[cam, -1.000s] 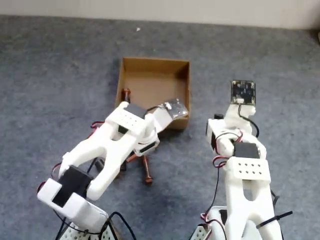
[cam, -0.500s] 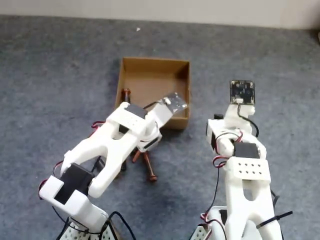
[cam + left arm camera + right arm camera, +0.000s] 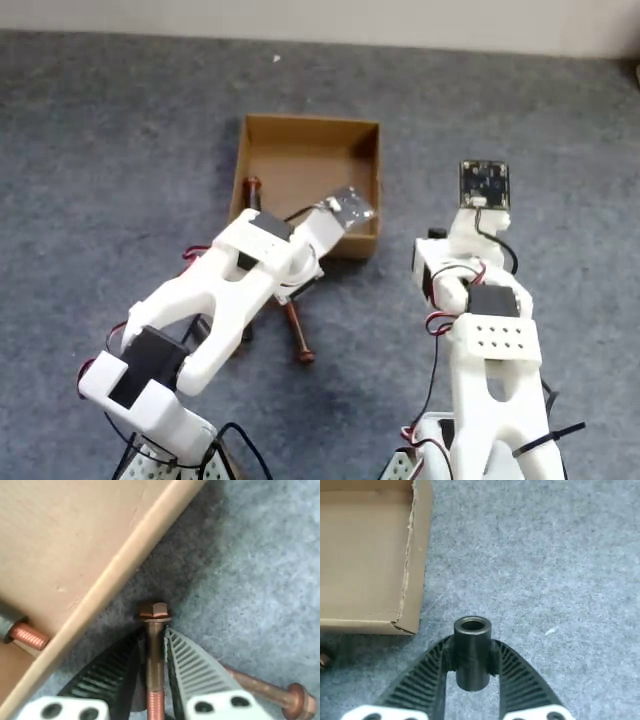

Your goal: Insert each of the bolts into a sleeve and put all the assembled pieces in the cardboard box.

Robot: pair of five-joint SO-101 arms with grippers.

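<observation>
My left gripper (image 3: 154,630) is closing on a copper bolt (image 3: 154,655), whose hex head (image 3: 153,611) points at the carpet just outside the cardboard box (image 3: 115,575). In the high view this arm (image 3: 250,270) lies across the box's (image 3: 310,122) near wall. A second bolt (image 3: 297,335) lies loose on the carpet behind the gripper, its head (image 3: 295,700) showing beside my finger. My right gripper (image 3: 472,644) is shut on a black sleeve (image 3: 472,630), held with its bore facing up, to the right of the box (image 3: 417,555).
Another bolt (image 3: 252,190) lies inside the box along its left wall. Its threaded end (image 3: 27,635) with a grey piece shows inside the box. Grey carpet lies open right of the right arm (image 3: 490,340).
The left gripper is closing on one bolt of the crossed pair on the carpet and has shifted slightly toward the box. The other bolt stays on the carpet. The right arm has not moved.
</observation>
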